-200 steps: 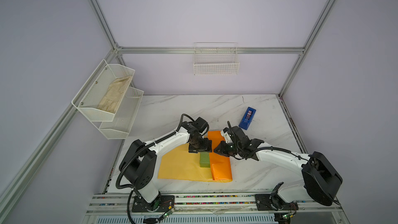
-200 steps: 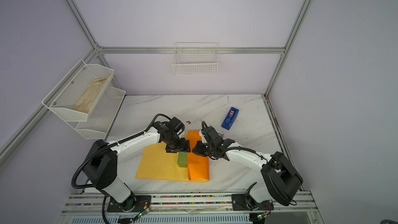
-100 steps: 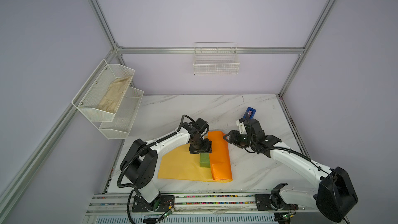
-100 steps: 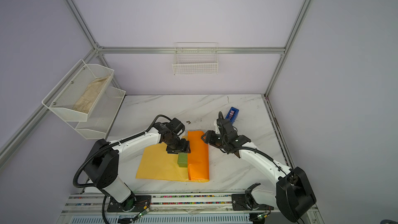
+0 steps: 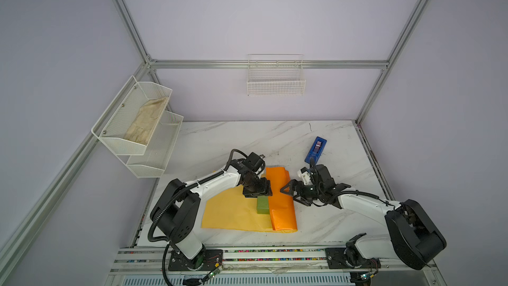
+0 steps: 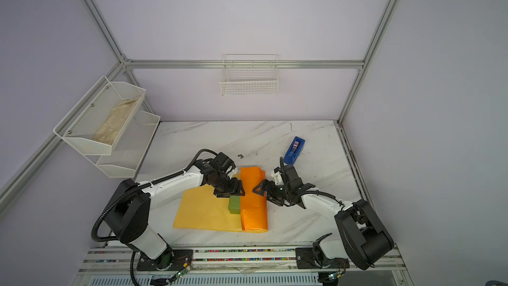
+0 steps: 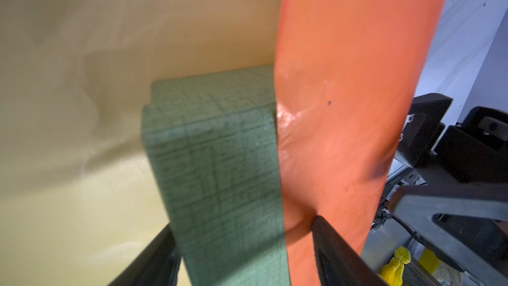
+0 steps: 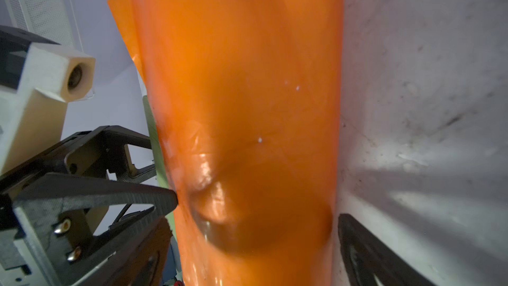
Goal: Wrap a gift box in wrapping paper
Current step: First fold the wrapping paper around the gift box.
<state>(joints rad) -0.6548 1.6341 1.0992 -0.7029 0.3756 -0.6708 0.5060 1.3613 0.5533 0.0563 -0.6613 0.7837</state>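
The olive-green gift box [image 5: 262, 206] [image 6: 234, 205] stands on the yellow wrapping paper [image 5: 229, 214] [image 6: 202, 213]. The paper's glossy orange flap [image 5: 280, 196] [image 8: 247, 78] is folded up and over the box's right side. My left gripper [image 5: 257, 193] [image 7: 242, 225] reaches down over the box's far end. One finger [image 7: 156, 254] lies on the box's bare side. The other finger [image 7: 330, 243] dents the orange flap against the box [image 7: 220, 161]. My right gripper [image 5: 292, 195] [image 6: 262, 194] [image 8: 247, 257] hovers wide open just right of the flap, its jaws spanning the fold.
A blue tape dispenser [image 5: 316, 150] [image 6: 294, 150] lies on the marble table [image 5: 233, 139] behind my right arm. A two-tier wire shelf [image 5: 154, 144] holding a beige cloth [image 5: 145, 122] hangs on the left wall. A wire basket [image 5: 275, 78] hangs on the back wall.
My right gripper opened and let go of the orange flap, swung back towards the tape dispenser, then returned beside the flap. The left gripper's jaws narrowed onto the box.
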